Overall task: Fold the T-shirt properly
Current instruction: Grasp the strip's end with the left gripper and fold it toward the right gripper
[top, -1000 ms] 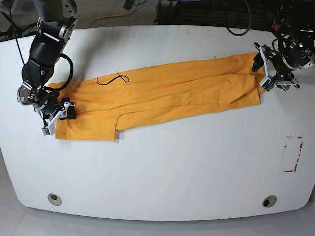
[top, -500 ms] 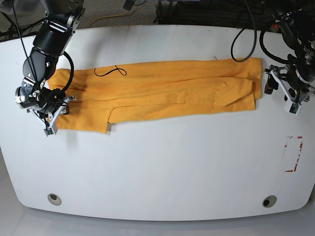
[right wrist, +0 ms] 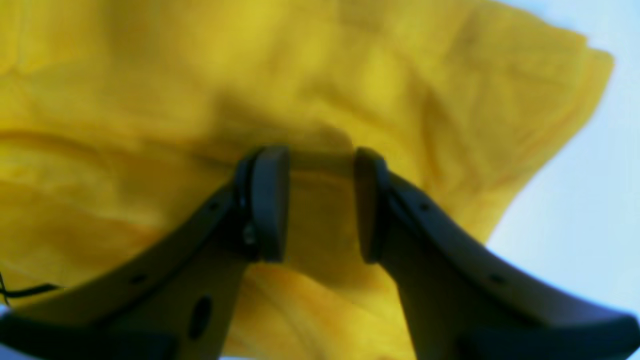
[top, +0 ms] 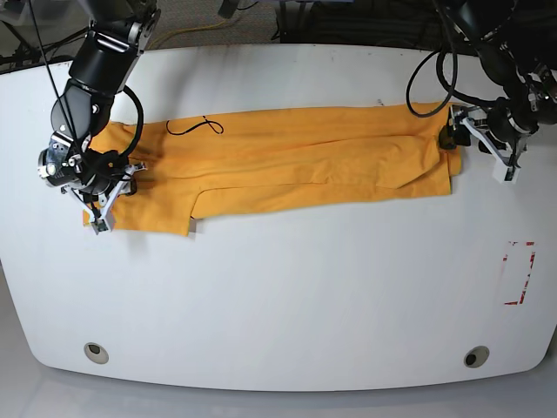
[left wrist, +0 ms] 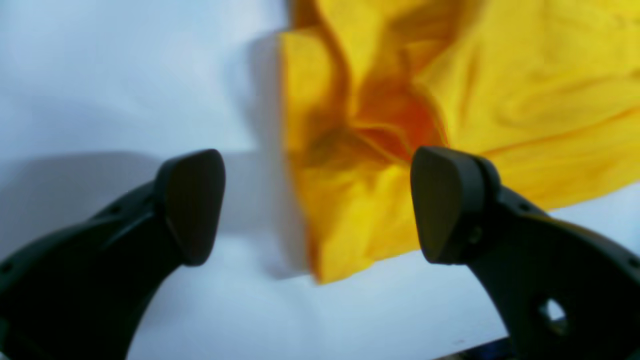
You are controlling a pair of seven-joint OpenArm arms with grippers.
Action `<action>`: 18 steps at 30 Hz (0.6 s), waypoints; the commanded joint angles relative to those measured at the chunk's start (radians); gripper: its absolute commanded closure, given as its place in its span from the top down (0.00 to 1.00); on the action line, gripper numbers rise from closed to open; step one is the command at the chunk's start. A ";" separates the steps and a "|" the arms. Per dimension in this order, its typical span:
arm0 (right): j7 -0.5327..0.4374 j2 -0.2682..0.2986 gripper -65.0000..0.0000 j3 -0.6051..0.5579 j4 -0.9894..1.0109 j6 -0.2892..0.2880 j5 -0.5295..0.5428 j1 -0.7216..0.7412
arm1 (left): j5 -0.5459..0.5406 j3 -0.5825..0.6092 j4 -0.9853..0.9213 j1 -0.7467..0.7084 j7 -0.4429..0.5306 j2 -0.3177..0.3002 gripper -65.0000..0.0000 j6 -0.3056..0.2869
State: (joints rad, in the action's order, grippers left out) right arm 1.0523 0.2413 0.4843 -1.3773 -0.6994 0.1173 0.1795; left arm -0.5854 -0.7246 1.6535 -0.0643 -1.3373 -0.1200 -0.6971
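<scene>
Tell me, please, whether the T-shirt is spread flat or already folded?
Folded lengthwise. The T-shirt lies as a long narrow band across the table, with overlapping layers and one sleeve sticking out below.

T-shirt (top: pixel 287 165): orange-yellow, folded lengthwise into a long narrow band, flat on the white table's far half. Sleeve end at base view's left, wrinkled hem end at right; thin black squiggle near upper left edge.

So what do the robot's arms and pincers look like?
Both arms are black and chunky, with looping black cables running along them. The left pincer has two curved matte-black fingers ending in smooth rounded pads. The right pincer has the same black fingers, with small round holes along their sides. In the base view, pale silver-white brackets sit at each wrist.
</scene>
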 commanded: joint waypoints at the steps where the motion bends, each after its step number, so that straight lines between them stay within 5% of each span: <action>1: -0.010 0.019 0.32 0.004 -0.027 0.001 0.009 0.012 | -0.038 -0.002 -0.019 0.016 0.025 -0.008 0.85 -0.001; 18: -0.010 0.003 0.31 0.006 -0.029 0.001 0.009 -0.016 | -0.038 -0.002 -0.175 0.074 0.023 0.061 0.82 -0.001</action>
State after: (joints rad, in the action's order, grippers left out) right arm 1.0554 0.2405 0.4850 -1.3823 -0.6991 0.1188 0.1448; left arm -0.6304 -0.7261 1.4784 0.0105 -1.3060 -0.0574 -0.6971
